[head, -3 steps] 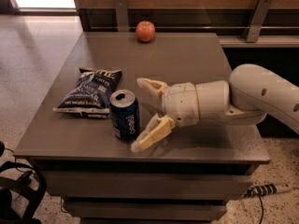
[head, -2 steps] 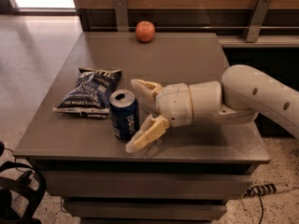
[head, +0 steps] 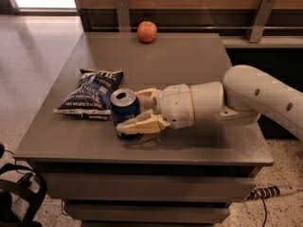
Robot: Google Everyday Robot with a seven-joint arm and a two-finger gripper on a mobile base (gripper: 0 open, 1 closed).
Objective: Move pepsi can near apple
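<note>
The pepsi can, dark blue with a silver top, stands upright near the table's front left. My gripper reaches in from the right with its fingers on either side of the can. The near finger lies along the can's lower front and the far finger sits behind it. The gripper is closing on the can, which rests on the table. The red-orange apple sits at the table's far edge, well behind the can.
A flat dark blue chip bag lies just left of the can, nearly touching it. The grey table has a wooden wall and metal brackets behind it. A black object and a power strip lie on the floor.
The gripper moved left so the can sits between its fingers, and the fingers are closing in from wide open onto the can. The can, bag and apple have not moved.
</note>
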